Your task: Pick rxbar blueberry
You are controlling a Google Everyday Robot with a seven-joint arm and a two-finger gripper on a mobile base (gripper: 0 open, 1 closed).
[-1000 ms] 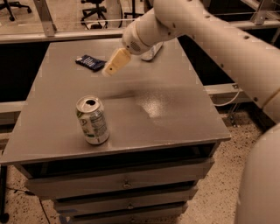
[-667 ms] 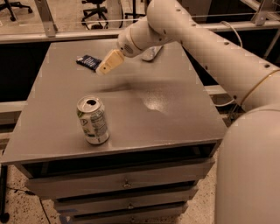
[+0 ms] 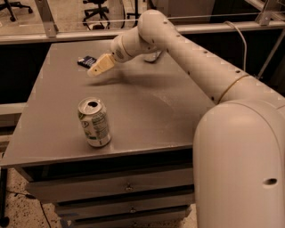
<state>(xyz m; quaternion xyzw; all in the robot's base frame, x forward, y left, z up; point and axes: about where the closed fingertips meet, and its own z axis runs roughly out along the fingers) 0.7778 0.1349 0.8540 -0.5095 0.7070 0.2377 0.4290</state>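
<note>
The bar lies flat on the far left part of the bench, a small dark wrapper with pale print. Its long axis seems to run roughly left to right, the right end a little nearer. Its right end sits just beside the gripper, possibly tucked slightly behind it.

The gripper hangs just to the near right of the bar, tilted down and to the left, its tip low over the bench. So the bar lies a short way left and far from the tip. I cannot tell how the jaws stand, open or closed. They appear to hold nothing, since the bar rests on the bench. My guess is that the next move is a short reach left and away, then a descent across the bar's narrow side.

The arm comes in from the right. An opened can stands upright near the front edge, well apart from the bar. The bench is plain grey, with drawers below. Beyond it are a rail and office chairs.
</note>
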